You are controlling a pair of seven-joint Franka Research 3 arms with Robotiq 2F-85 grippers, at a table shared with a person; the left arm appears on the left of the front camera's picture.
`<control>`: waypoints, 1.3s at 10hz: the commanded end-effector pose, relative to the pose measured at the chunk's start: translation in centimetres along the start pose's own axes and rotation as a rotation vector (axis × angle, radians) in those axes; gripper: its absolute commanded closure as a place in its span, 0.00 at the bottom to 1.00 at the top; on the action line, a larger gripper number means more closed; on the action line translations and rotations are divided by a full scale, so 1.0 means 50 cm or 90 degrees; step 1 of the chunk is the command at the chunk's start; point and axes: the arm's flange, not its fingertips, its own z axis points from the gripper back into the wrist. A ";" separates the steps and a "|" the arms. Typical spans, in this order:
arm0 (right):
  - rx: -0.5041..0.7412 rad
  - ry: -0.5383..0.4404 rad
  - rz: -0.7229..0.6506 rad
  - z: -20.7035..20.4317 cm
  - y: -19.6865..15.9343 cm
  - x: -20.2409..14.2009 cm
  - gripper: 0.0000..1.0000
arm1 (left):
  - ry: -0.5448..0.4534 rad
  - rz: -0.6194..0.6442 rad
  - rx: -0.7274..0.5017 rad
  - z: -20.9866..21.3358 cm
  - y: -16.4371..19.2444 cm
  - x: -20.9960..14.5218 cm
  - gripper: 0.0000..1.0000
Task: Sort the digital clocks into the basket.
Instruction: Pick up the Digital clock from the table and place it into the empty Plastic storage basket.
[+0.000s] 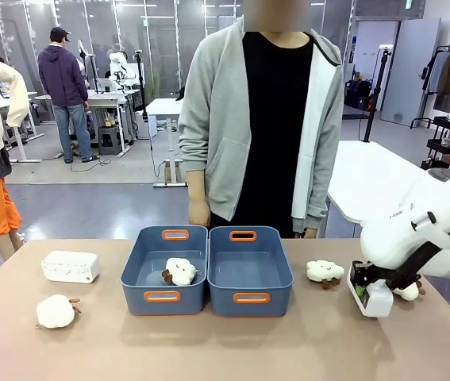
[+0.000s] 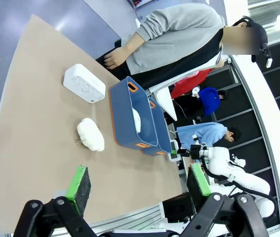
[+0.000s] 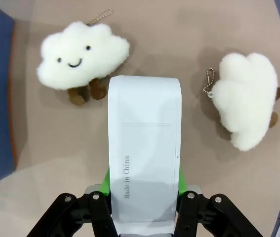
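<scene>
Clock (image 3: 143, 148) sitting pinched in right gripper (image 3: 143, 181), long axis along fingers (image 3: 102, 207); basket (image 1: 225, 304) lying left of it. Left gripper (image 2: 138, 184) hanging spread, nearer second clock (image 1: 70, 266).

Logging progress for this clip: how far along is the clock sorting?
Nothing is binned yet: the left basket holds only a plush, the right basket nothing. The right tool grips one clock at far right. To do: bin it, then the other clock at far left; the left tool is open.

bright, even overhead light | soft shadows under objects | wrist views bowed at edges | sharp focus
</scene>
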 end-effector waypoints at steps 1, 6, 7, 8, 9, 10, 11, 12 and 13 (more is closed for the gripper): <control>0.088 0.003 0.009 0.113 -0.012 -0.016 0.96 | -0.006 -0.008 -0.013 0.004 -0.002 0.004 0.00; 0.131 -0.017 0.161 0.253 0.216 -0.016 0.96 | -0.006 -0.008 -0.013 0.004 -0.002 0.004 0.00; 0.131 -0.017 0.168 0.237 0.266 -0.010 0.96 | -0.006 -0.008 -0.013 0.004 -0.002 0.004 0.00; 0.131 -0.014 0.178 0.225 0.306 -0.003 0.96 | -0.006 -0.008 -0.013 0.004 -0.002 0.004 0.00; 0.115 -0.010 0.177 0.210 0.352 0.002 0.96 | -0.006 -0.008 -0.013 0.004 -0.002 0.004 0.00; 0.101 -0.018 0.184 0.183 0.402 0.003 0.96 | -0.006 -0.008 -0.013 0.004 -0.002 0.004 0.00; 0.087 -0.019 0.190 0.160 0.440 0.007 0.96 | -0.006 -0.008 -0.013 0.004 -0.002 0.004 0.00; 0.076 -0.005 0.193 0.140 0.463 0.031 0.96 | -0.006 -0.008 -0.013 0.004 -0.002 0.004 0.00; 0.069 -0.002 0.202 0.125 0.479 0.051 0.96 | -0.006 -0.008 -0.013 0.004 -0.002 0.004 0.00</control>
